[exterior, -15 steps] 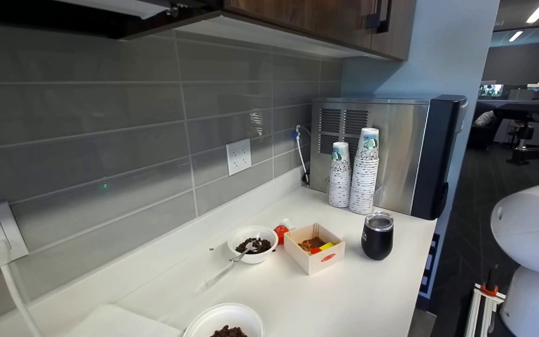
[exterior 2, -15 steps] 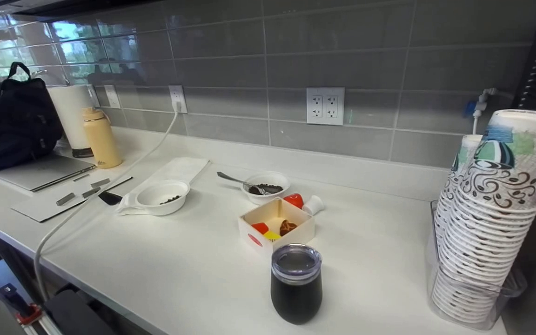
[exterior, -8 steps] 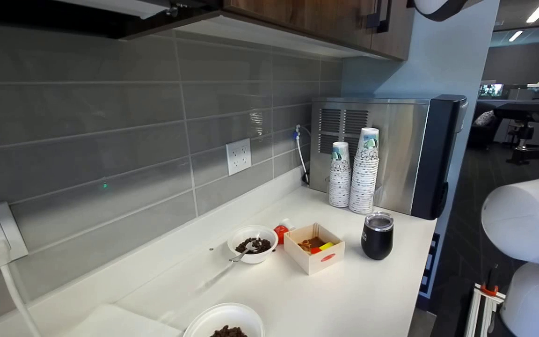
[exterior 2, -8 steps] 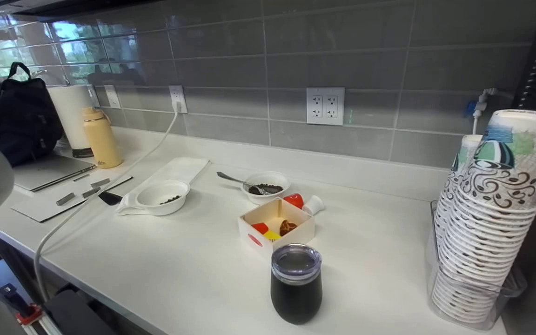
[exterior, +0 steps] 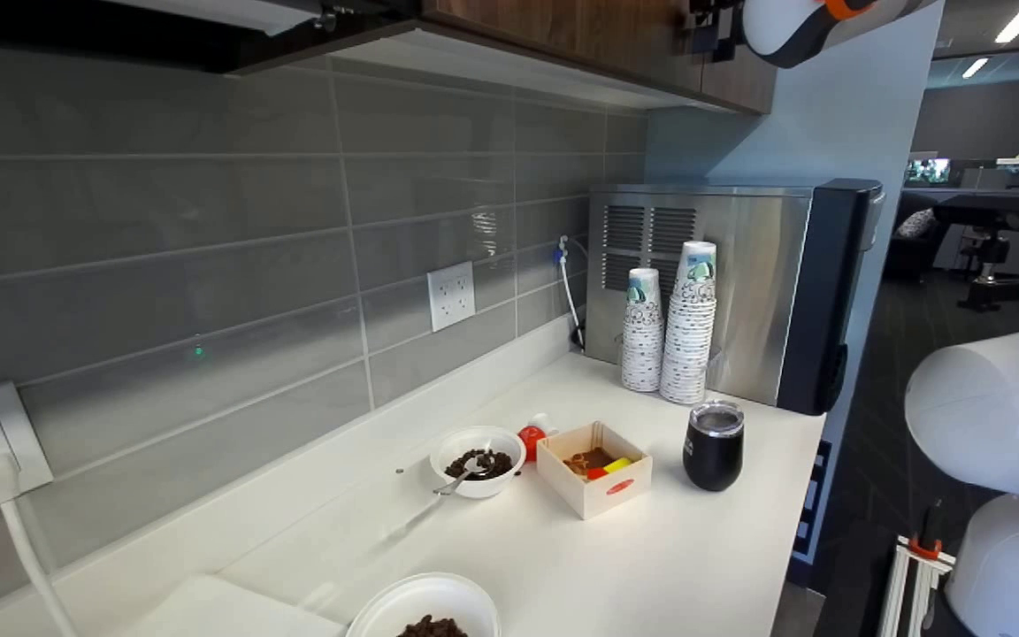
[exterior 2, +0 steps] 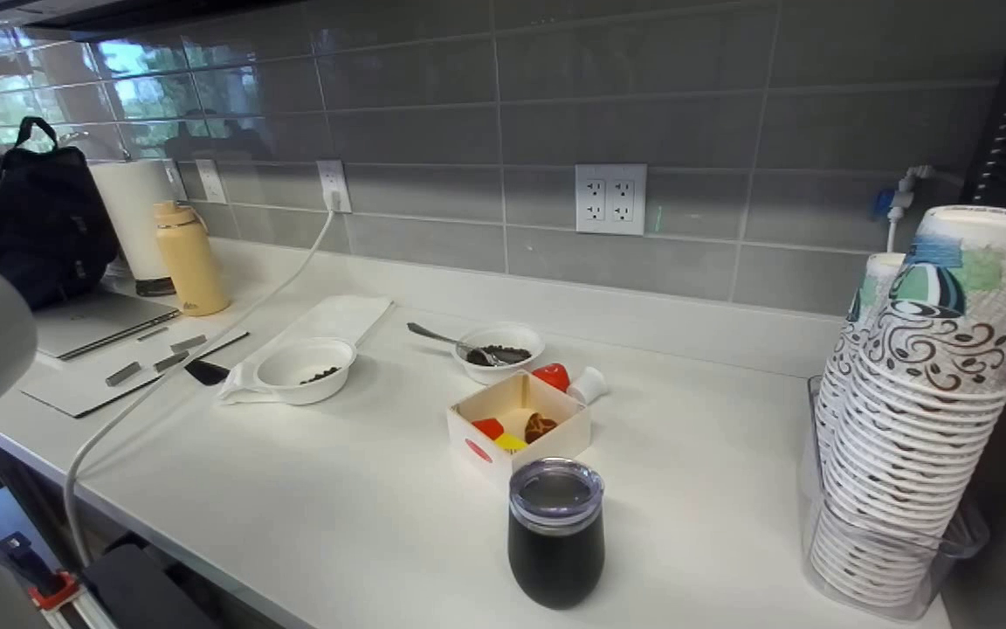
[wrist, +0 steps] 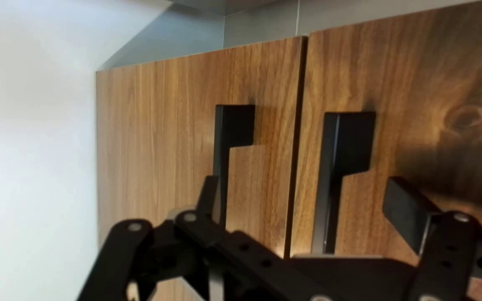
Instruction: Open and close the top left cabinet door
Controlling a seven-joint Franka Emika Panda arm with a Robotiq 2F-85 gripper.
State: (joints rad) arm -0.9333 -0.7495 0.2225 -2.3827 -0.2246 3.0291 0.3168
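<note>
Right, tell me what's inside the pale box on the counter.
The pale box holds a red piece, a yellow piece and a brown patterned piece. Its near side and these pieces cover parts of its bottom; anything there can't be seen.

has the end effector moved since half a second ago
Yes: the end effector has come left and down in an exterior view; it was right of the black cabinet handles and now overlaps them.

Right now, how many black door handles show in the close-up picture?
2 in the wrist view: one handle on the end door nearer the pale wall, another handle on the neighbouring door. The tool partly covers both and may hide more.
</note>
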